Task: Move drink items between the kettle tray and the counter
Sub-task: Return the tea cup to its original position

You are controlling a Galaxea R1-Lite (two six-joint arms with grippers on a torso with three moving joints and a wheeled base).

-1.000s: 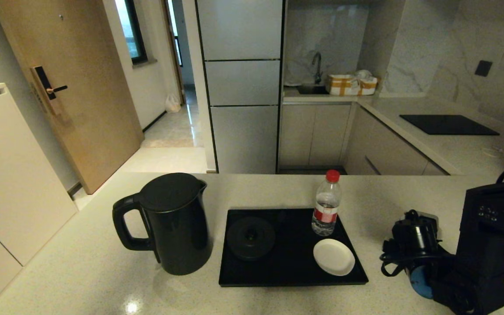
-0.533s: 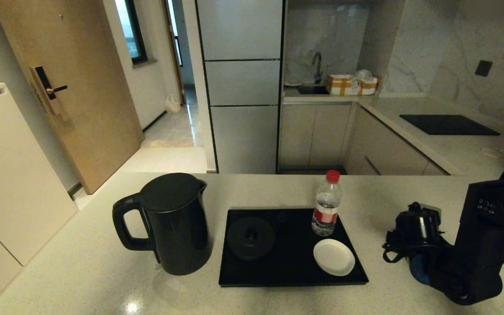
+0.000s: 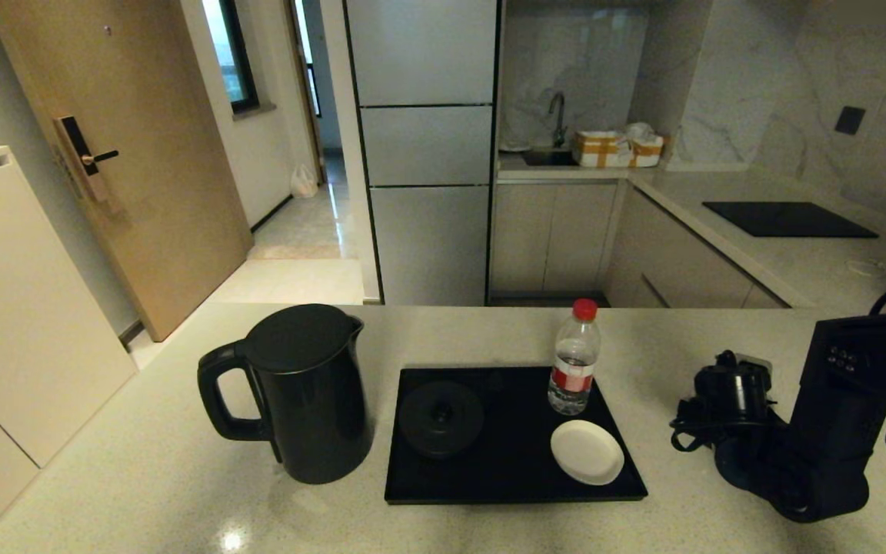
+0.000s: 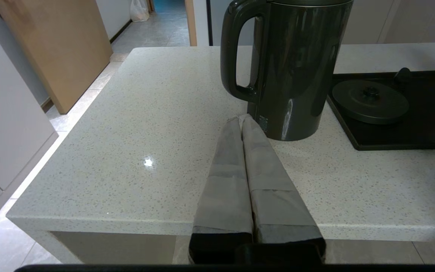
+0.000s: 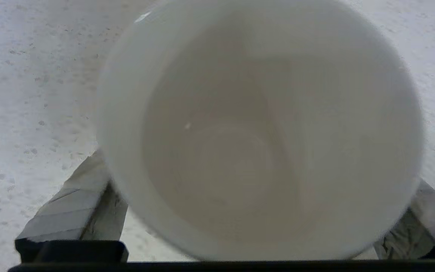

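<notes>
The tall black kettle [image 3: 304, 392] stands on the beige counter [image 3: 143, 477], left of the black kettle tray [image 3: 512, 485]. On the tray are the empty round kettle base [image 3: 441, 418], the red-capped bottle [image 3: 574, 362] and a bare white saucer [image 3: 587, 452]. My right gripper [image 3: 797, 485] is over the counter to the right of the tray. Its wrist view looks down into the cup [image 5: 259, 132], white inside, and the right gripper [image 5: 259, 170] has a finger [image 5: 70, 211] pressed to each side. My left gripper [image 4: 244, 118] is shut and empty, just short of the kettle [image 4: 296, 68].
A black cooktop panel [image 3: 787, 219] lies on the far side counter at the right. A sink with boxes [image 3: 616, 148] is at the back. The counter's left edge drops to the floor near a white cabinet [image 3: 20, 308]. The right arm's bulk hides the counter beneath it.
My right arm has shifted a little farther from me and to the left over the counter, the cup still between its fingers. The kettle, tray, bottle and saucer have not moved.
</notes>
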